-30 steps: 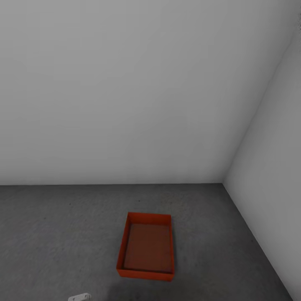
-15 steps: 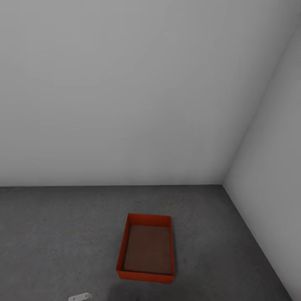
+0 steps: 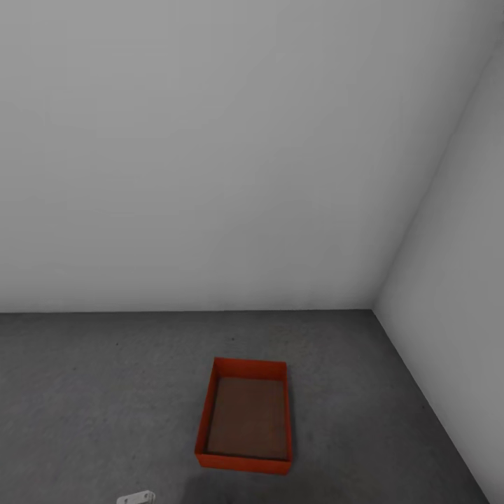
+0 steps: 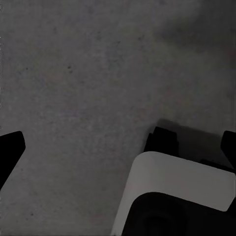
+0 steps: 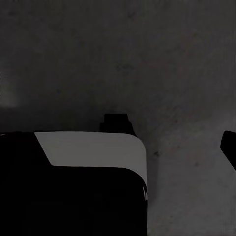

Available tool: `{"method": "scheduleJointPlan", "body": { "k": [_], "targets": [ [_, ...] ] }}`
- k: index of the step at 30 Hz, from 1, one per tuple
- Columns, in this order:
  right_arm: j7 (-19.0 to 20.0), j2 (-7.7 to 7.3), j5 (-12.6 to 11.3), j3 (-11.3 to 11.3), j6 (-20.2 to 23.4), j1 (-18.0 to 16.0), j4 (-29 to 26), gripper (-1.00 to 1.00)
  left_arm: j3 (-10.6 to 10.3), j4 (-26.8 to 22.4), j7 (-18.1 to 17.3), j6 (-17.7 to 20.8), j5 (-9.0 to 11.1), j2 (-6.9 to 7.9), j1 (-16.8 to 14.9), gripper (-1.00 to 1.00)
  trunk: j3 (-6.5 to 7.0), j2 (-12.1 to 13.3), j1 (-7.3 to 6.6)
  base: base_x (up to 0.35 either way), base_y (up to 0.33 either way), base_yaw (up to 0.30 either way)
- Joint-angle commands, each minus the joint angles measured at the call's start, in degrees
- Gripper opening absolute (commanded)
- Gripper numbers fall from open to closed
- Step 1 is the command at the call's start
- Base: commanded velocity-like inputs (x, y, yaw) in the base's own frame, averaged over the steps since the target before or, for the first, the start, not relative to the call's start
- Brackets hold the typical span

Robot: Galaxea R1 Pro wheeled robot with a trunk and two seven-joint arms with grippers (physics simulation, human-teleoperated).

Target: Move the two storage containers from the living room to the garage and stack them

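One orange-red storage container (image 3: 245, 416) sits flat on the dark grey garage floor (image 3: 91, 392), open side up, its short end toward the camera, near the corner where two pale grey walls (image 3: 210, 161) meet but apart from both. Nothing is stacked on it. At the bottom edge of the head view a small white piece of the robot (image 3: 134, 498) pokes in. Each wrist view looks down on rough floor, with part of the robot's white and black base (image 4: 177, 191) below. In both wrist views only dark finger edges show at the margins, nothing held between them; how wide either arm's jaws stand I cannot tell.
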Motion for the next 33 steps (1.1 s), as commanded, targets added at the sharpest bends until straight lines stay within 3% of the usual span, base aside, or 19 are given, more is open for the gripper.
{"method": "scheduleJointPlan", "body": {
  "k": [1, 26, 33],
  "targets": [
    [-0.05, 0.05, -0.54, 0.48, -0.29, -0.06, 0.16, 1.00, -0.10, -0.02, 0.15, 0.18, 0.35, 0.00, -0.04, 1.00, 0.14, 0.39, -0.23, 0.000, 0.000, 0.000],
    [-0.05, 0.29, -0.62, 0.48, -0.26, -0.06, 0.24, 1.00, -0.10, -0.02, 0.14, 0.06, 0.52, 0.10, -0.03, 1.00, 4.99, 10.42, -5.72, 0.000, 0.000, 0.014],
    [-0.05, 0.25, -0.63, 0.48, -0.27, -0.06, 0.24, 1.00, -0.10, -0.02, 0.15, 0.04, 0.53, 0.16, 0.00, 1.00, 5.56, 10.42, -5.72, 0.000, 0.000, 0.081]
  ]
}}
